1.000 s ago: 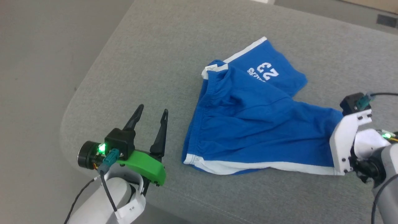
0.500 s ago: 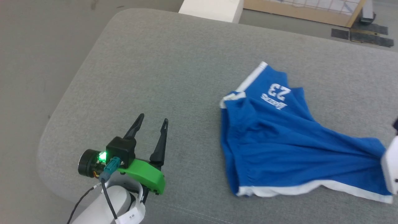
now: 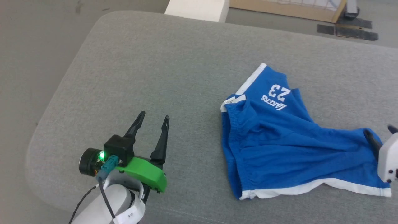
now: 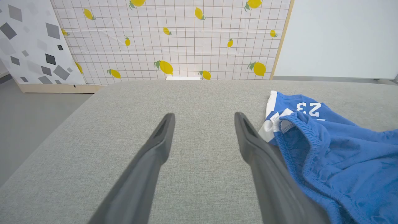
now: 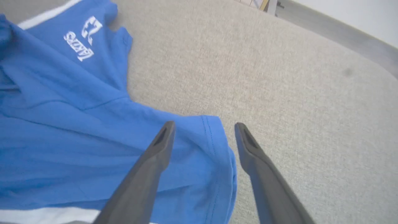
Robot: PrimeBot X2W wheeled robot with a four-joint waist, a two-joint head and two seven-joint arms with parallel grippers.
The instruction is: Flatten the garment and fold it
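Observation:
The bright blue shorts (image 3: pixel 289 149) lie rumpled on the right half of the grey padded surface (image 3: pixel 155 62), with the white "23" print (image 3: pixel 279 91) on the far leg and a white hem along the near edge. My right gripper (image 3: pixel 380 130) is open at the shorts' right edge. In the right wrist view the right gripper (image 5: pixel 203 124) straddles the blue cloth's edge (image 5: pixel 217 146) without pinching it. My left gripper (image 3: pixel 155 115) stands open over bare surface, left of the shorts. The left wrist view has the left gripper (image 4: pixel 203 115) apart from the elastic waistband (image 4: pixel 298 133).
The surface's rounded left and near edges drop to a grey floor (image 3: pixel 31 46). A white block (image 3: pixel 196 9) sits past the far edge. A lemon-print panel in a wooden frame (image 4: pixel 174 40) stands beyond it.
The head camera has shifted. The shorts were dragged to the right across the surface. The pulled-taut right edge has gone slack and the right fingers now stand open. The left gripper shifted and rose slightly.

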